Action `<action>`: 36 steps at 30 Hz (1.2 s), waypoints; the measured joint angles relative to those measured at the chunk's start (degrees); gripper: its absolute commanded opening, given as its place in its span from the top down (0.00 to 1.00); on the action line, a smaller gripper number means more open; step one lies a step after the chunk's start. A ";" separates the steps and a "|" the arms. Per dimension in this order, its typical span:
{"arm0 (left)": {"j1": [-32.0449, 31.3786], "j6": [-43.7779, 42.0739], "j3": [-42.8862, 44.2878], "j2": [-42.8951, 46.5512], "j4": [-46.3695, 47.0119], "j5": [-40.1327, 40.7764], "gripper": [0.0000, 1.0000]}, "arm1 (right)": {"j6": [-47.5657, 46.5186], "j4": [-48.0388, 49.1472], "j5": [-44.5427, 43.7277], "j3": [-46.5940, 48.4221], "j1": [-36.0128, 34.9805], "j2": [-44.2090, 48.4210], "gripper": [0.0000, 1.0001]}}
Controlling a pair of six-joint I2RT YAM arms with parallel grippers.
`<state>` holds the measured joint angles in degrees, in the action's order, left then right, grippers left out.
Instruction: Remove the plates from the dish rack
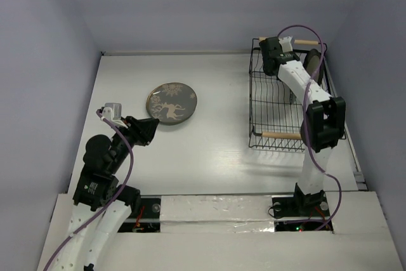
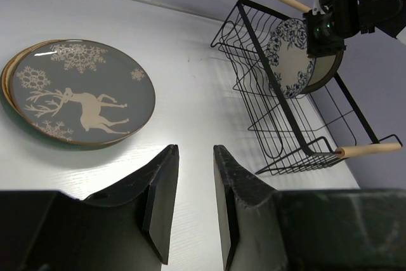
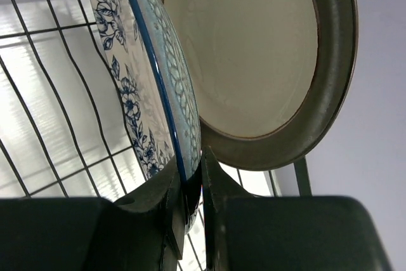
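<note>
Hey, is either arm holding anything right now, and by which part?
The right gripper pinches the blue floral plate by its rim, the plate standing in the dish rack. The left gripper holds nothing.

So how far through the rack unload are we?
Done: deer plate lies on the table, stacked on at least one other plate. In hand: right gripper pinches the blue-floral plate by its rim, not yet out of the dish rack. Remaining: that one and the dark-rimmed cream plate. Left gripper open, empty.
</note>
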<state>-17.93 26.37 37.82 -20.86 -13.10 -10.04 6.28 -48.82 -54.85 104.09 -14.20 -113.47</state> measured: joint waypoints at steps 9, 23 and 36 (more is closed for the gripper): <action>0.00 0.02 0.00 -0.13 -0.02 0.02 0.74 | -2.49 0.85 0.02 -3.63 -0.07 7.08 1.00; 0.00 0.02 0.00 -0.35 -0.02 1.01 0.73 | 2.91 7.45 4.42 -9.51 -4.94 30.62 1.00; 0.00 0.26 0.00 -0.35 -0.13 3.10 0.67 | 27.67 39.45 49.59 -23.96 -15.96 24.81 1.00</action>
<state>-17.93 26.63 37.82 -21.21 -13.23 -6.94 33.95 -9.37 -5.26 80.14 -30.15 -88.66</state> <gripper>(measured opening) 0.318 0.164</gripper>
